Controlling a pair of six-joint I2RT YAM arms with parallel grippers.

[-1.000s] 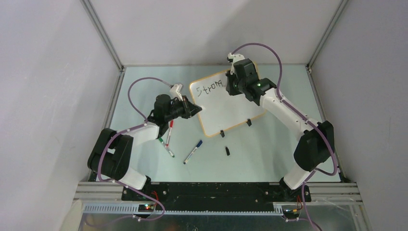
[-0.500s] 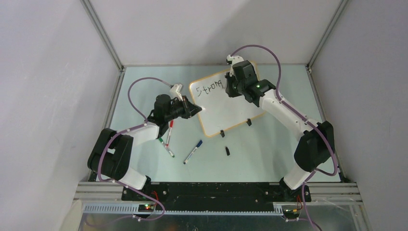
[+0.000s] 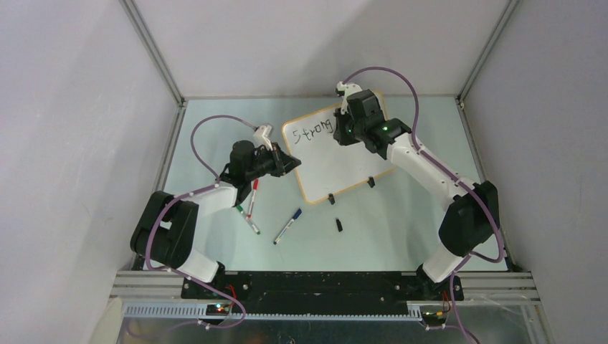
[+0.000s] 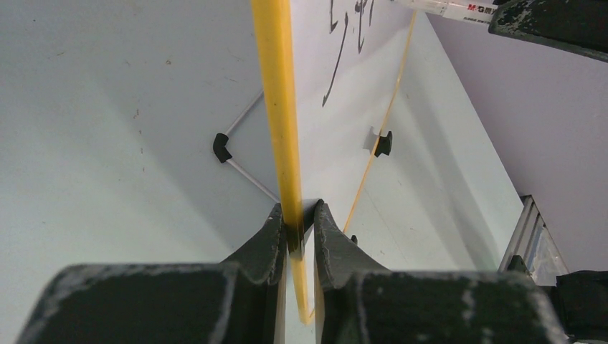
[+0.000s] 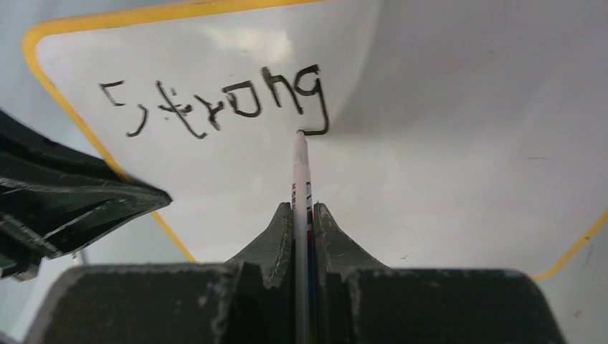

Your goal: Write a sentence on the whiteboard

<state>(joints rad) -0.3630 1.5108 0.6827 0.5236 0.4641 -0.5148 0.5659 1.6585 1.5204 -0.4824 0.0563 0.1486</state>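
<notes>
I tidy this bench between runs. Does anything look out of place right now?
Only loose clutter: a black cap lies alone on the table, apart from the blue marker, red marker and green marker. The whiteboard sits at an angle, but the left gripper clamps its rim.

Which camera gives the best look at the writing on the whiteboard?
Right wrist. The writing is large and close, upright and legible as "Strong", with the marker tip at the last letter's tail. Top external shows it small on the whiteboard; left wrist catches only a few skewed strokes.
</notes>
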